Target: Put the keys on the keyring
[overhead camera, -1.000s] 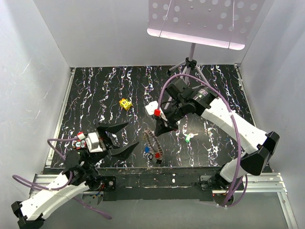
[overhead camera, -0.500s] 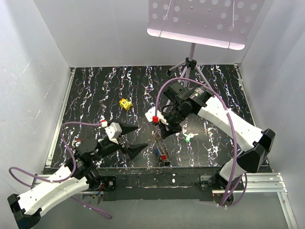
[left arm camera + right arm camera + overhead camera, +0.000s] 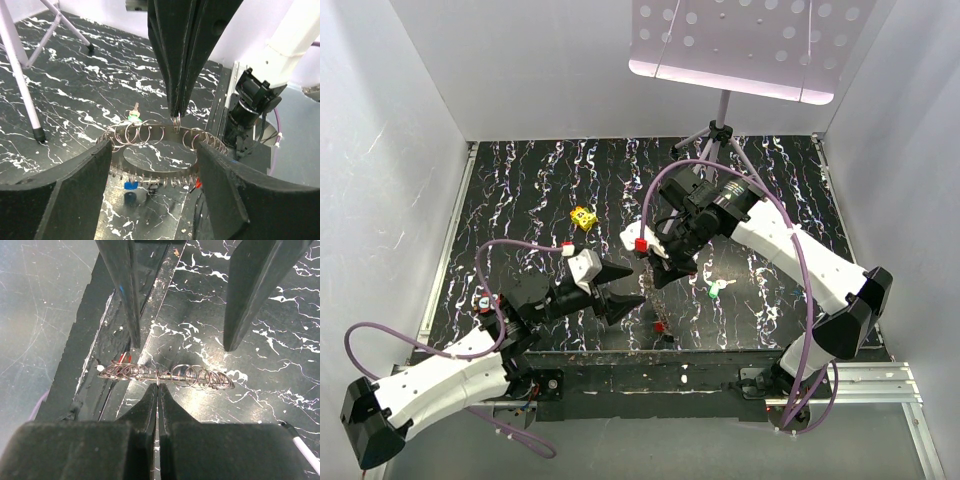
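My right gripper (image 3: pixel 158 386) is shut on the keyring (image 3: pixel 167 374), a wire loop strung with several small rings, and holds it above the table. In the left wrist view the keyring (image 3: pixel 150 137) hangs from the right fingers (image 3: pixel 176 75). A blue key (image 3: pixel 131 185) and a red key (image 3: pixel 198 184) dangle under it. My left gripper (image 3: pixel 154 150) is open, one finger on each side of the loop, close to its ends. A green key (image 3: pixel 717 292) lies on the table to the right. In the top view the left gripper (image 3: pixel 635 285) meets the right gripper (image 3: pixel 655 280), with the red key (image 3: pixel 660 326) below.
A yellow block (image 3: pixel 583 218) with dark spots sits left of centre on the black marbled table (image 3: pixel 520 200). A grey tripod stand (image 3: pixel 720 135) with a perforated plate stands at the back. The table's front edge (image 3: pixel 650 350) lies just below the keyring.
My left arm has swung right and forward until its fingers flank the keyring, and its jaws have narrowed somewhat. The right gripper has barely moved, still holding the keyring.
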`<state>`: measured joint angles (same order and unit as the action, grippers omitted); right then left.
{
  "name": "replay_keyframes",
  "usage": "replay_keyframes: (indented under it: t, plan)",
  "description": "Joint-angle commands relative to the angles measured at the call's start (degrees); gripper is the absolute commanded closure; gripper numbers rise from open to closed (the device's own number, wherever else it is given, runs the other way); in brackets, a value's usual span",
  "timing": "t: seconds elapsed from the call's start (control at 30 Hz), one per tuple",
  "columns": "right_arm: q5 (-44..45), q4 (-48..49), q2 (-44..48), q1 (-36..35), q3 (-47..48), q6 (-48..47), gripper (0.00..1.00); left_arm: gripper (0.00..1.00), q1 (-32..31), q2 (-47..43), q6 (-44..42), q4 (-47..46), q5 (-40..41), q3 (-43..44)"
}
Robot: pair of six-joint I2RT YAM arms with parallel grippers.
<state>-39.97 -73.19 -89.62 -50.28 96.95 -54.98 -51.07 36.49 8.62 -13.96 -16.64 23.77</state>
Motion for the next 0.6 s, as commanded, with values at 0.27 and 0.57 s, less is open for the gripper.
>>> replay_keyframes:
  t: [0.27, 0.57]
  plan:
    - [-2.7, 1.6, -1.2, -0.3, 3.1, 2.0, 0.99, 0.53, 0.3, 5.0, 1.0, -8.5, -4.5, 2.1]
    - [-3.2, 2.0, -1.5, -0.3, 3.4, 3.1, 0.99, 0.57, 0.3, 7.0, 1.5, -9.4, -5.8, 2.2]
